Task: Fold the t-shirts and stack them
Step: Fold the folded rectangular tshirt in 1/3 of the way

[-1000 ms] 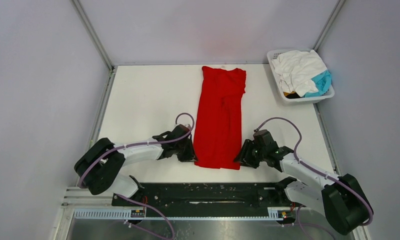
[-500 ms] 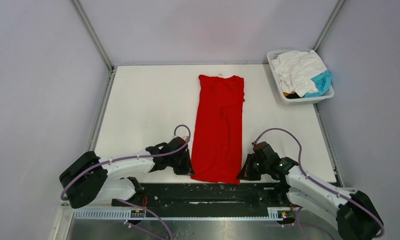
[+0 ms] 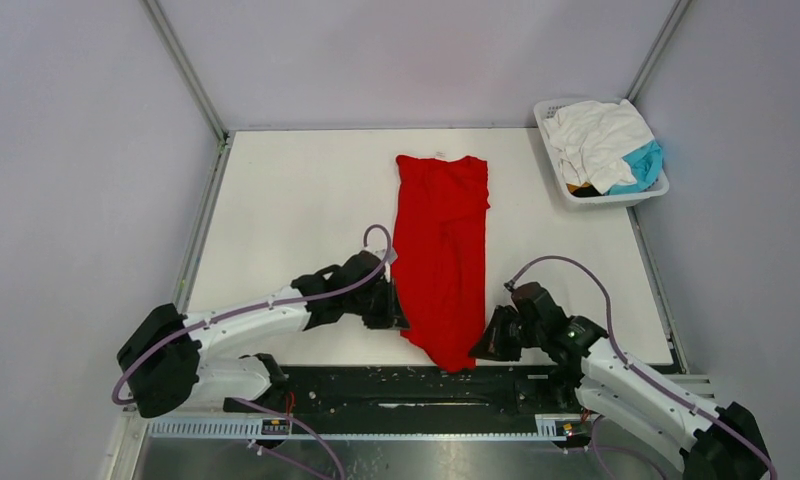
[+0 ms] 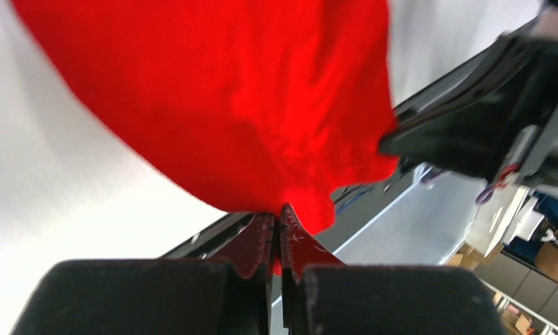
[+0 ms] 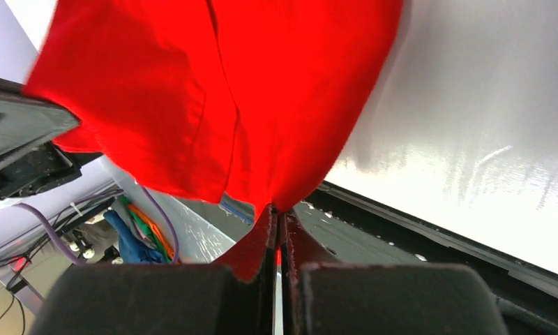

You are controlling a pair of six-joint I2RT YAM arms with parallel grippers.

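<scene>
A bright red t-shirt (image 3: 441, 240), folded into a long narrow strip, lies lengthwise down the middle of the white table. My left gripper (image 3: 397, 310) is shut on its near left hem corner, and the red cloth (image 4: 248, 105) hangs from the jaws in the left wrist view. My right gripper (image 3: 479, 345) is shut on the near right hem corner, the cloth (image 5: 262, 98) hanging from it in the right wrist view. The near end is lifted and sags between the grippers. White (image 3: 596, 135) and teal (image 3: 644, 165) shirts lie in the basket.
A white slotted plastic basket (image 3: 604, 198) stands at the far right corner of the table. A black rail (image 3: 406, 385) runs along the near edge between the arm bases. Grey walls enclose the table on three sides.
Both grippers first pulled the hem toward the near edge, dragging the shirt along. Now the left gripper has risen and moved right, and the hem bunches and sags between the grippers.
</scene>
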